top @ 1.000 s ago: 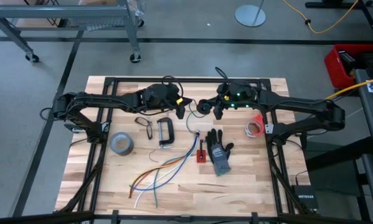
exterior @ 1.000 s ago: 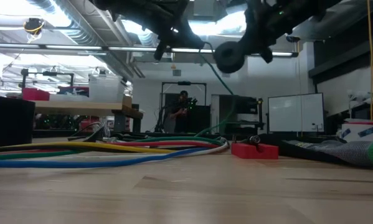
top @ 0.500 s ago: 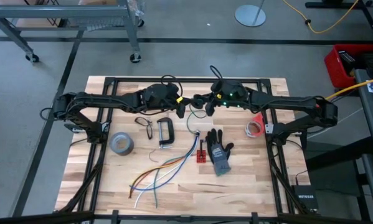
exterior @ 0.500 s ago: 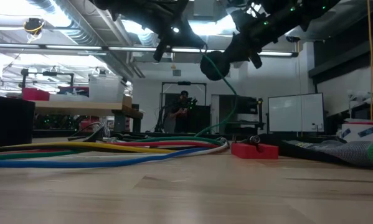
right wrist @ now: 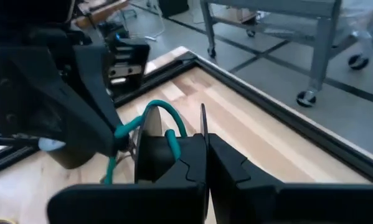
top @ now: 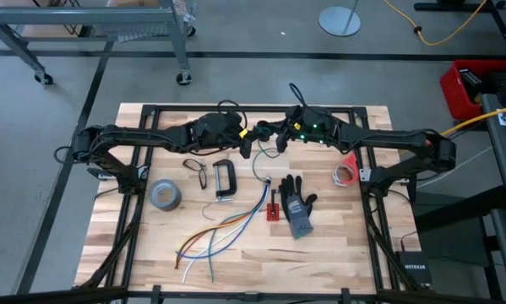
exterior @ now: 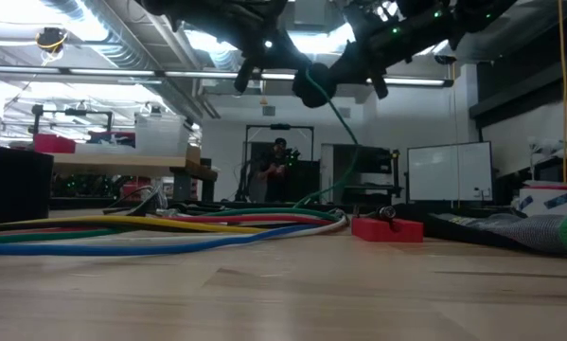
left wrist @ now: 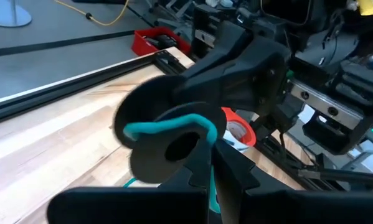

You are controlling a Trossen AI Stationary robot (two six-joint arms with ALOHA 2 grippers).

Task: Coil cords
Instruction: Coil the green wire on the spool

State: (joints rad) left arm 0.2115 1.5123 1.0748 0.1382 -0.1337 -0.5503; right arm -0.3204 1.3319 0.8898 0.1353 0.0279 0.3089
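A small black round spool [left wrist: 150, 118] with a hole in its middle hangs high above the table's far middle [exterior: 313, 85]. A teal-green cord [left wrist: 174, 126] loops over it and trails down to the table [exterior: 345, 142]. My right gripper [top: 276, 135] is shut on the spool. My left gripper [top: 247, 148] faces it from the left, a short way off, and appears shut on the green cord. The spool also shows edge-on in the right wrist view [right wrist: 152, 149]. My right gripper pinches the black spool by its rim [right wrist: 174, 152] between its two fingers, coming level from the table's right. The spool is lifted clear of the table, standing on edge. My left gripper has a stretch of the green cord [left wrist: 213, 190] in the seam of its shut fingers; the fingers themselves hide the rest.
On the table below lie a grey tape roll [top: 165, 195], a black C-clamp [top: 224, 179], a grey-and-black glove [top: 297, 205], a small red board [top: 274, 209], loose orange, blue and white wires [top: 223, 232] and a red-and-white tape roll [top: 346, 173].
My right gripper has carried the black spool toward the table's left and far edge, closer to my left gripper, and has turned somewhat. The spool stays lifted clear, the green cord trailing from it to the table.
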